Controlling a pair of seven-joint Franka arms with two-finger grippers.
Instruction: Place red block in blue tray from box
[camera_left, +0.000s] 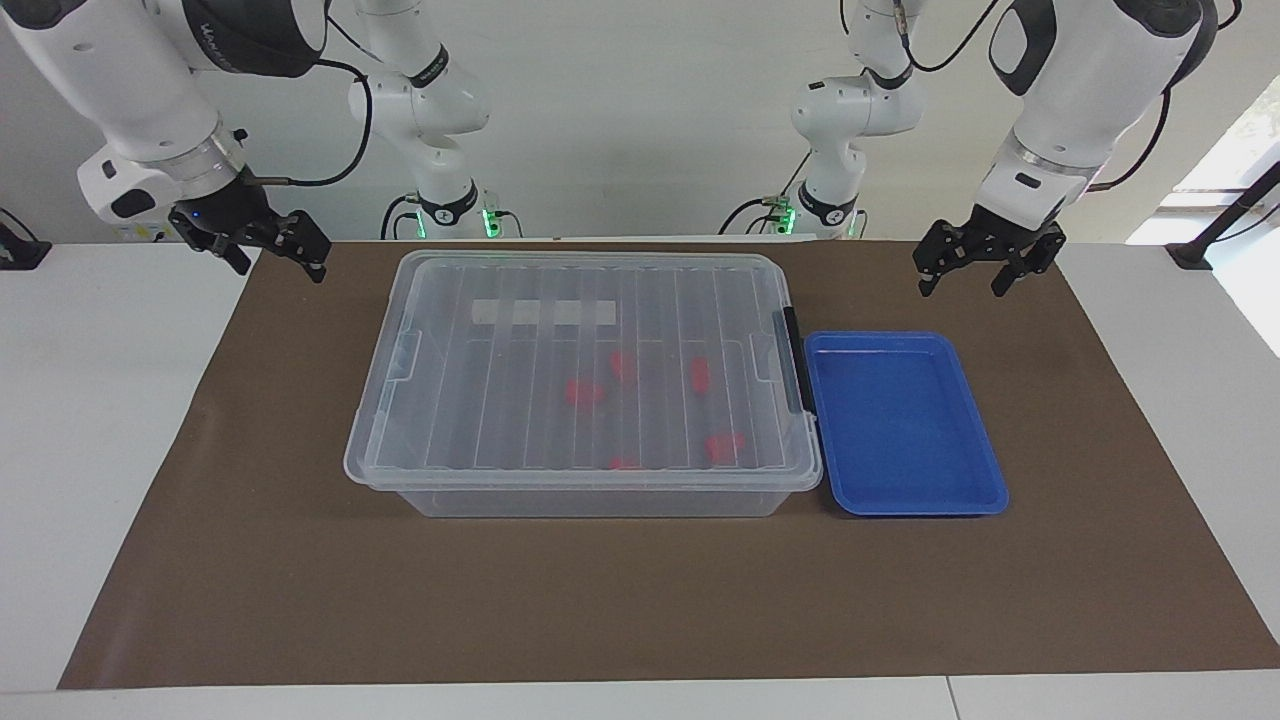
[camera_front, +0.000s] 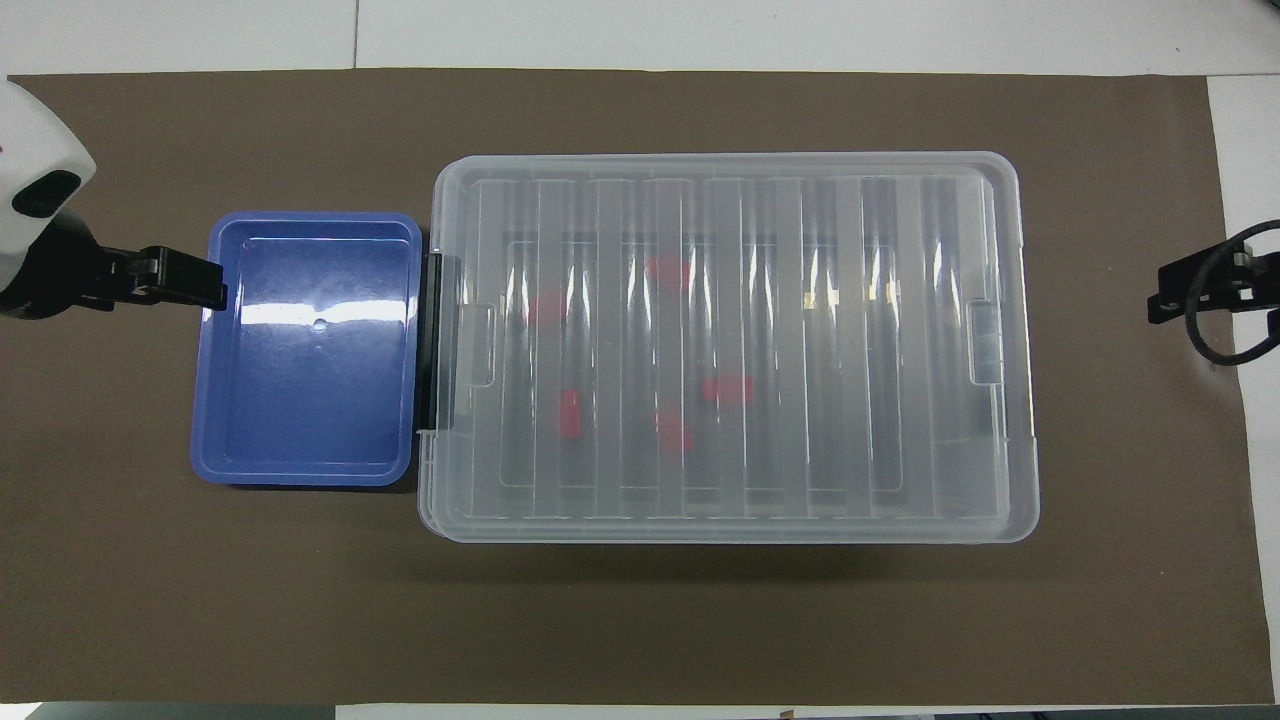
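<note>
The box (camera_left: 500, 340) stands mid-table with its ribbed clear lid shut and its black latch (camera_left: 792, 360) on the side next to the blue tray (camera_left: 900, 420). Several small red pieces (camera_left: 700, 373) lie inside and show blurred through the lid (camera_front: 568, 413). I cannot tell which one is the red block. The blue tray (camera_front: 305, 420) is empty and sits beside the box toward the left arm's end. My left gripper (camera_left: 962, 288) is open and empty, raised over the mat by the tray. My right gripper (camera_left: 280, 268) is open and empty, raised over the mat's edge at the right arm's end.
A brown mat (camera_left: 640, 600) covers the table under the box and tray. White table surface (camera_left: 100, 400) borders it at both ends. In the overhead view the left gripper (camera_front: 215, 290) shows at the tray's rim and the right gripper (camera_front: 1170, 295) at the mat's edge.
</note>
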